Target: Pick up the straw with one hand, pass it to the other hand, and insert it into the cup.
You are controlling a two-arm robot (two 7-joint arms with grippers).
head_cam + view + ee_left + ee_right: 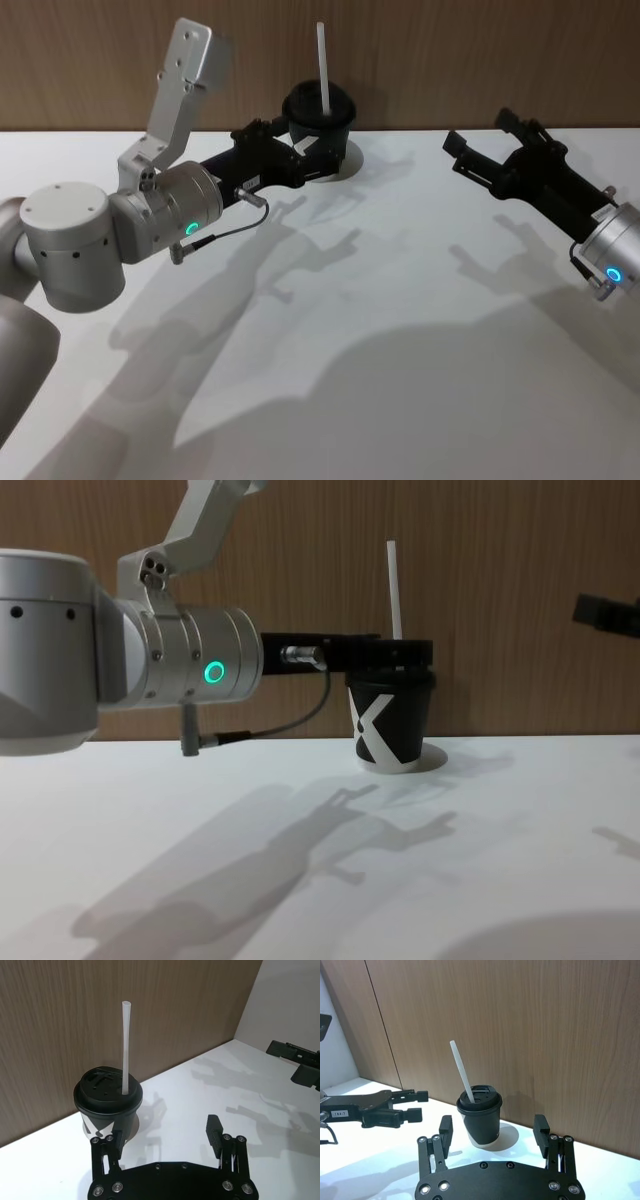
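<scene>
The black cup with a white X stands upright at the table's far edge by the wood wall. The white straw sticks up out of its lid, leaning slightly. My left gripper, on the silver arm with the green ring, is open just short of the cup at lid height, holding nothing. One of its fingers lines up with the cup's side. My right gripper hovers open and empty to the right, well away from the cup.
The white table carries nothing besides the cup and the arms' shadows. The wood wall runs right behind the cup. A white side wall closes off the far right.
</scene>
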